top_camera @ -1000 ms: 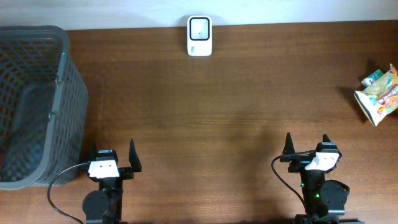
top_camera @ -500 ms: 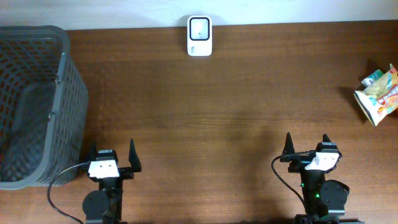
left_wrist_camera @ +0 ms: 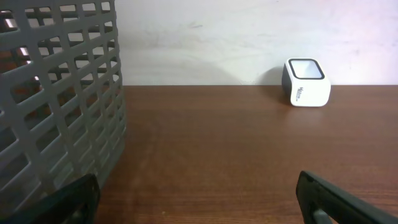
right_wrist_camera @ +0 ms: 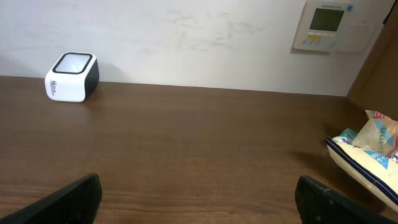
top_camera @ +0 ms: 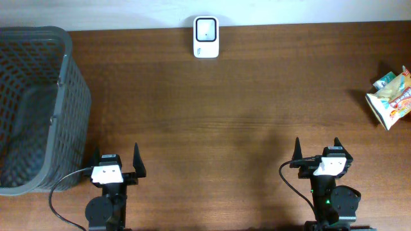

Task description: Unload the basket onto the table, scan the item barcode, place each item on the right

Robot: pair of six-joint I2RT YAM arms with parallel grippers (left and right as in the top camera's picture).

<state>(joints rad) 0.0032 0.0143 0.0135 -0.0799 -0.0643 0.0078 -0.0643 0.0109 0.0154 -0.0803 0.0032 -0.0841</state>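
Inspector: Item?
Assessor: Snack bag (top_camera: 390,99), far right, well apart from scanner (top_camera: 206,37). Probably light, crinkly, slippery; pinch a sealed end.
Inspector: Grippers?
Assessor: Right gripper (top_camera: 316,147) and left gripper (top_camera: 116,154) both spread wide, holding nothing.

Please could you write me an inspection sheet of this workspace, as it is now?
Surface: brown wooden table, no spills seen.
Job's things: white scanner at the far edge, centre; snack bag at the right edge, untouched.
Clutter: grey mesh basket at the left; nothing seen inside.
Pincers: left pincer and right pincer both open, holding nothing, at the near edge.
Cables: a black cable loops beside each arm base.
Surroundings: pale wall behind; wall panel on it, at the right.
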